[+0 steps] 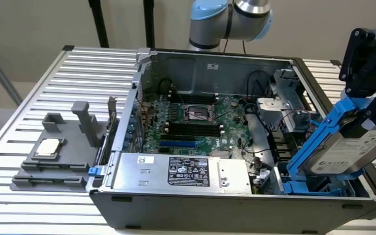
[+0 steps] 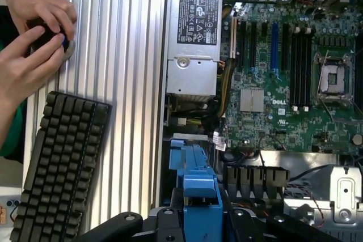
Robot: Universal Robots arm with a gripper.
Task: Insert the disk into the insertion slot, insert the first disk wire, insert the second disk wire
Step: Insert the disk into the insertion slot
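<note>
My black gripper (image 1: 369, 113) hangs over the exterior view's right end of the open computer case (image 1: 175, 200), shut on the disk (image 1: 351, 149). The disk is a silver-grey drive in a bright blue carrier. It is tilted steeply, with its lower end down inside the case. That end sits at the insertion slot (image 1: 300, 187), a dark bay with blue plastic parts in the case's near right corner. In the wrist view the blue carrier (image 2: 199, 194) runs out from between the gripper's (image 2: 198, 222) black fingers. I cannot tell which of the loose cables (image 1: 261, 164) are the disk wires.
A silver power supply (image 1: 181, 171) lies along the case's near wall, with the motherboard (image 1: 195, 120) behind it. A grey fixture holding a small chip (image 1: 49, 148) stands on the slatted table at the exterior view's left. In the wrist view, a keyboard (image 2: 57, 165) and a person's hands (image 2: 34, 32) lie beside the case.
</note>
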